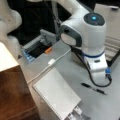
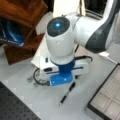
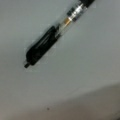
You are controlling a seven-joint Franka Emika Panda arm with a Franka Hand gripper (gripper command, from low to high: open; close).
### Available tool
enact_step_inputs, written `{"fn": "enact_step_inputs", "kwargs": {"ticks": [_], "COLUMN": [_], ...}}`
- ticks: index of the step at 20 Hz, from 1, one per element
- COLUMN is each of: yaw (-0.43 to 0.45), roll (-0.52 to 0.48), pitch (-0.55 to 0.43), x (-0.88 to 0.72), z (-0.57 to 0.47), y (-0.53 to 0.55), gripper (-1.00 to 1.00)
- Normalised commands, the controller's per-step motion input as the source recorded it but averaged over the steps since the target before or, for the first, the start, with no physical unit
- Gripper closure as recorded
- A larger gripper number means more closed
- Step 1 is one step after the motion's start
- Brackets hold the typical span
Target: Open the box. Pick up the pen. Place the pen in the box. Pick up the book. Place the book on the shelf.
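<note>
Wrist view: pen (image 3: 56, 32) lies slantwise on the grey table (image 3: 60, 82), clip end toward lower left, clear banded barrel toward upper right; no fingers show here.
Gripper: in both front views it hangs low over the table, hidden under the white wrist and blue flange (image 2: 61, 79); its fingers are out of sight, so I cannot tell whether they are apart or together.
Pen: on the table, not held; in a front view (image 1: 93, 88) it lies just below the arm's wrist, and in a front view (image 2: 67, 93) it lies just beside the blue flange, slanting down toward the left.
Box: open; in a front view (image 1: 35, 48) it sits at upper right, and in a front view (image 2: 107, 96) its pale divided interior shows at lower right. Pen is not in it.
Book: white spiral notebook (image 1: 56, 96) lies flat on the table, near the pen but apart from it.
Shelf: brown wood with a cream top (image 1: 10, 82) at a front view's left; also seen (image 2: 22, 22) at a front view's upper left.
Orange object: small, by the metal frame at the table's edge.
</note>
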Motion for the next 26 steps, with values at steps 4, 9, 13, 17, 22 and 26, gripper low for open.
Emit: {"fn": "enact_step_inputs", "kwargs": {"ticks": [4,9,13,17,22,26], "yaw": [0.169,0.115,0.079,0.071,0.066,0.063], "roll": [-0.075,0.011,0.026,0.013,0.007,-0.003], "pitch": [-0.122,-0.129,-0.118,-0.175,-0.172,-0.176], "x": [-0.07,-0.11,-0.12,-0.1,-0.11,-0.11], "z": [-0.28,-0.29,-0.29,-0.26,-0.2,-0.12], "y": [0.07,0.03,0.03,0.04,0.07,0.06], "gripper": [-1.0,-1.0,-1.0,-1.0,-1.0,-1.0]}}
